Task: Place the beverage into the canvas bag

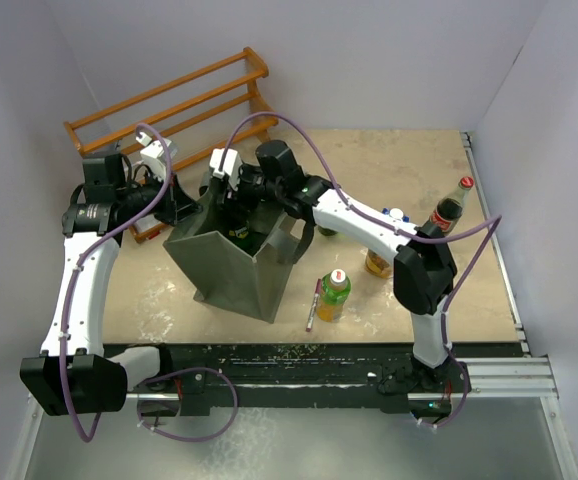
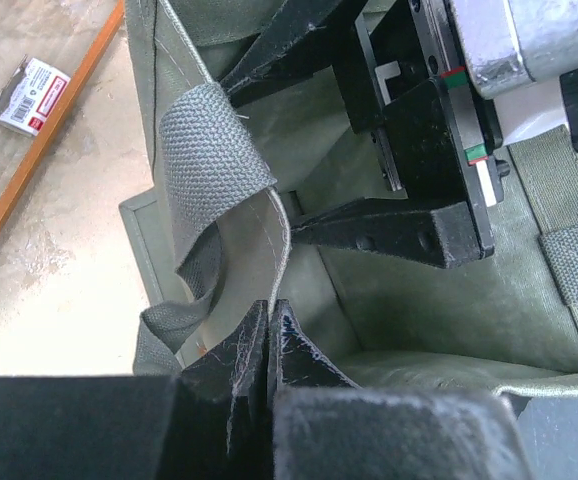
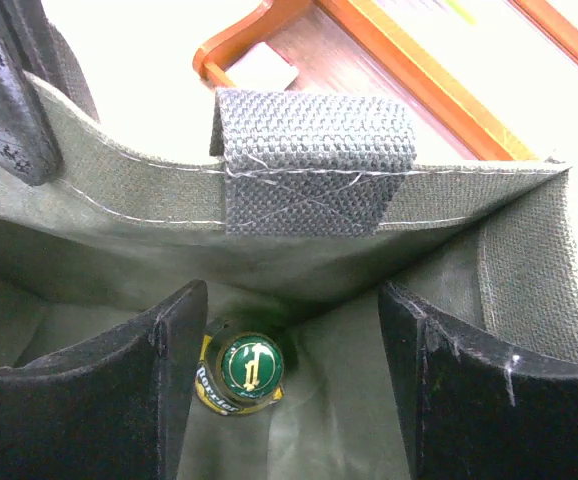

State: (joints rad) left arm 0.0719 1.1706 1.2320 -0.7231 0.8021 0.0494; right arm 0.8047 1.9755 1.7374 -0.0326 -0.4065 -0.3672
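Grey-green canvas fills both wrist views. The bag [image 1: 231,270] stands open-mouthed on the worktop [image 1: 409,160], just in front of the wooden rack [image 1: 169,100]. The left fingers [image 2: 231,372] are clenched on the bag's rim on the left arm's side, with the stitched edge pinched between them. One loop handle [image 2: 209,160] folds over the rim just beside the pinch.

The right fingers [image 3: 119,400] reach down through the mouth into the bag and are spread wide, grasping nothing. Between them and lower down, the bottle [image 3: 244,370] stands upright deep in the bag, close to the wall that carries a sewn handle patch [image 3: 314,160]. Its green cap with a gold mark faces up, above a gold-lettered neck band. The cap lies nearer the finger on the left of that view; whether that finger touches the neck I cannot tell. The other finger is well apart from it.

Outside the bag, on the right arm's side, a yellow-green bottle [image 1: 333,295] stands near the bag's near corner, with a thin pen [image 1: 312,305] lying just beside it. Farther right, a cola bottle [image 1: 450,208] with a red cap stands near the worktop's edge. An amber container [image 1: 377,264] is partly hidden behind the right arm [image 1: 369,225]. A small white packet [image 2: 29,95] lies beyond the rack's orange rail in the left wrist view.
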